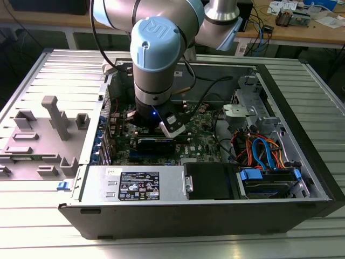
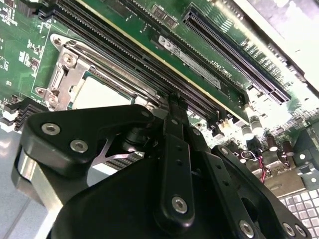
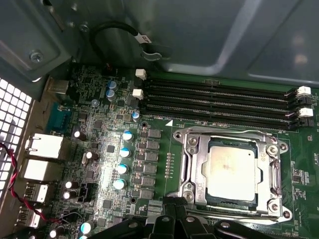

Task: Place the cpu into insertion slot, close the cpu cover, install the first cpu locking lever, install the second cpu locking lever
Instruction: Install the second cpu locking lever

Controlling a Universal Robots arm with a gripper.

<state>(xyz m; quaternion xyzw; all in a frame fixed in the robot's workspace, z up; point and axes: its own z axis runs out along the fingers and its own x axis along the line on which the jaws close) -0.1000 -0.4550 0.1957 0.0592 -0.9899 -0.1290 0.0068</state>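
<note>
The cpu (image 3: 232, 169), a dull silver square, lies flat in the insertion slot (image 3: 185, 191) on the green board. The cpu cover (image 3: 192, 164), a silvery frame, lies down around the chip's edges. In the second wrist view the cpu (image 2: 102, 92) and cpu cover (image 2: 67, 74) sit just beyond my black fingers. My gripper (image 2: 174, 99) is shut, its tip at the socket's edge beside the memory slots, close to a thin metal lever (image 2: 114, 62). The first wrist view has the gripper (image 3: 173, 203) at the socket's rim. The exterior view shows the gripper (image 1: 161, 128) low inside the open computer case.
Long black memory slots (image 3: 219, 99) run along one side of the socket. Capacitors (image 3: 122, 169) and rear ports (image 3: 42, 147) crowd the other side. In the case, a power supply (image 1: 135, 186) and coloured cables (image 1: 264, 151) sit nearby. A grey fixture (image 1: 54, 121) stands at the exterior view's left.
</note>
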